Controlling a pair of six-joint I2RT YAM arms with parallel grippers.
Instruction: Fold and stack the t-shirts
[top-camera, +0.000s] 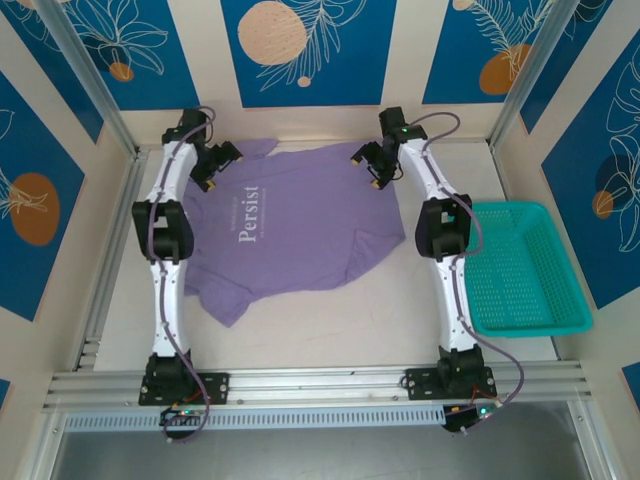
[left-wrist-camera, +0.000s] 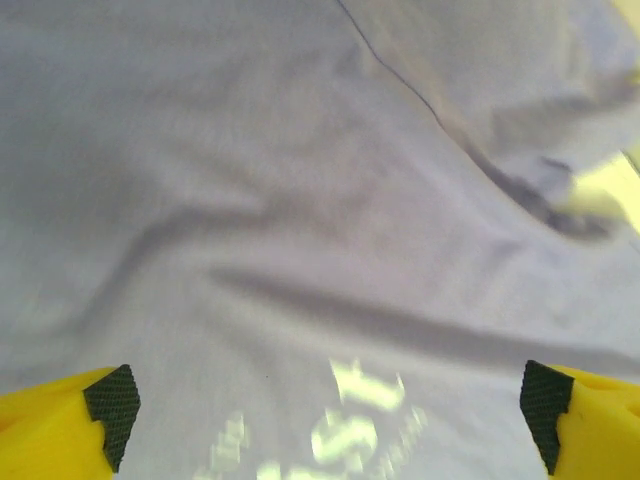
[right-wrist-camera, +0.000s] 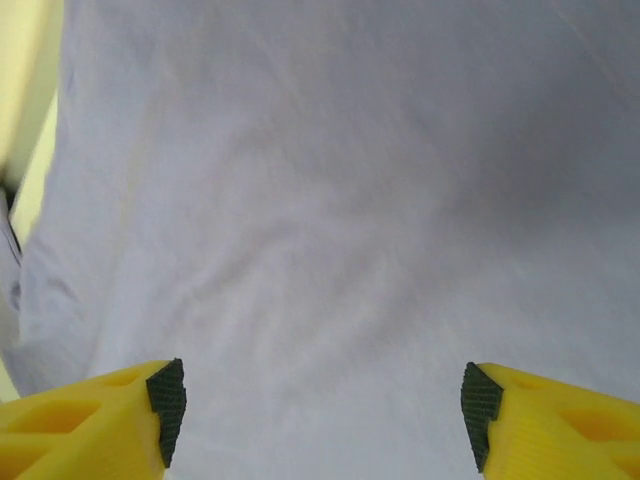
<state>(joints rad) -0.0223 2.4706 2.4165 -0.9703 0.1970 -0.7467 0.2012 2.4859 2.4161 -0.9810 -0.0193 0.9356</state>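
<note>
The t-shirt (top-camera: 300, 235) lies spread print-up on the table (top-camera: 330, 335); we judge it light, limp and easily wrinkled. Near its far edge, our left gripper (top-camera: 222, 165) and right gripper (top-camera: 368, 165) hang with fingers spread, holding nothing. We think corners and hems suit pinching best.

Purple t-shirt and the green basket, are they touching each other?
Apart. The top view shows the t-shirt ending left of the right arm, with bare table lying between it and the basket.
</note>
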